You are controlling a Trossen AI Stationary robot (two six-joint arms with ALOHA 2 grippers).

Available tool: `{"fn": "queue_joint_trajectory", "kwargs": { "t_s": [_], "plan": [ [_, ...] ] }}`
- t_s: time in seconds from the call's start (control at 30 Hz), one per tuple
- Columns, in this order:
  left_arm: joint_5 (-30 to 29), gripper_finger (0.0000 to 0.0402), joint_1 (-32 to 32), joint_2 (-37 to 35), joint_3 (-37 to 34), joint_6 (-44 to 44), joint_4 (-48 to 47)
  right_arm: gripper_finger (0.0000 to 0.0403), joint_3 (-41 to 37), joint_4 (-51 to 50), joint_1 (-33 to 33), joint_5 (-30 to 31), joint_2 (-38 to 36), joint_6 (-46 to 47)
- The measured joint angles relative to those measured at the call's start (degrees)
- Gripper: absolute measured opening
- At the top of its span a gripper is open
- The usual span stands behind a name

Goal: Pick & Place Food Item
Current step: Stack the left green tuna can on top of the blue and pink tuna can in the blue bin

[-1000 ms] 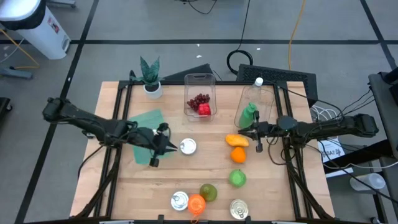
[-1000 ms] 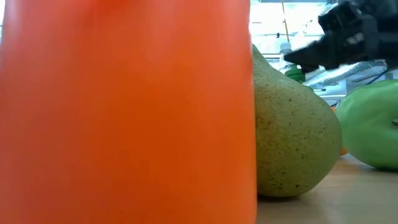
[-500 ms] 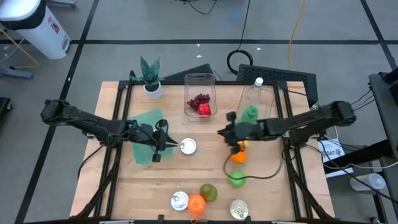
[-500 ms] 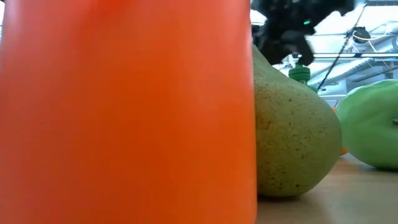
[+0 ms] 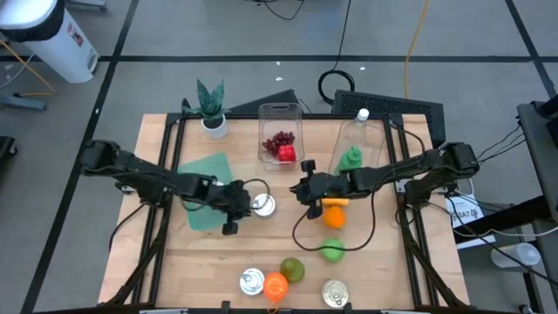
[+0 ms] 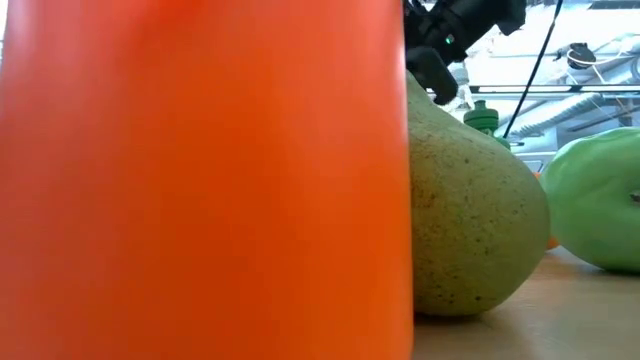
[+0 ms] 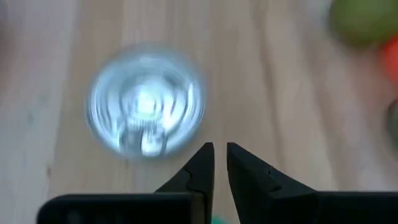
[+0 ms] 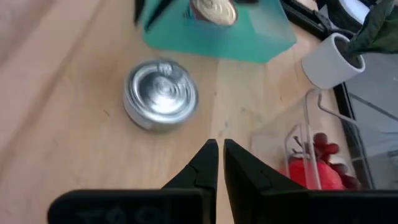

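A silver can [image 5: 263, 205] stands on the wood between both grippers. My left gripper [image 5: 232, 209] hovers just left of it, over the edge of a green mat [image 5: 202, 174], fingers shut; its wrist view has the can [image 7: 146, 106] ahead of the gripper [image 7: 220, 155]. My right gripper [image 5: 306, 188] hangs shut to the can's right, and its wrist view [image 8: 221, 152] looks at the can [image 8: 161, 96]. An orange [image 5: 333, 217] and a yellow-orange food piece [image 5: 338, 202] lie under the right arm. A green apple [image 5: 332, 250] sits nearer.
A clear tub of red fruit [image 5: 281, 144], a green bottle in a clear box [image 5: 350, 157] and a potted plant [image 5: 211, 112] stand at the far side. A pear [image 5: 292, 269], an orange cup [image 5: 275, 286] and two cans [image 5: 252, 280] [image 5: 335, 294] crowd the near edge.
My right gripper has swung toward the table's left, from beside the green bottle past the orange to a spot right of the silver can. My left gripper has come down lower beside that can. No object has moved.
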Motion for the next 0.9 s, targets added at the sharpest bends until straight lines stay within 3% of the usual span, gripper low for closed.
{"fn": "queue_joint_trajectory", "kwargs": {
  "t_s": [0.33,0.9],
  "plan": [
    [3.41,0.0051,2.40,9.01,11.61,2.68,-13.60,0.0018,-1.53,0.00,1.51,-0.06,-0.04,-0.84],
    [3.76,0.0051,5.43,20.89,19.25,6.53,-13.71,0.0018,-4.52,-1.51,2.09,-0.15,-0.04,-2.83]
  ]
}}
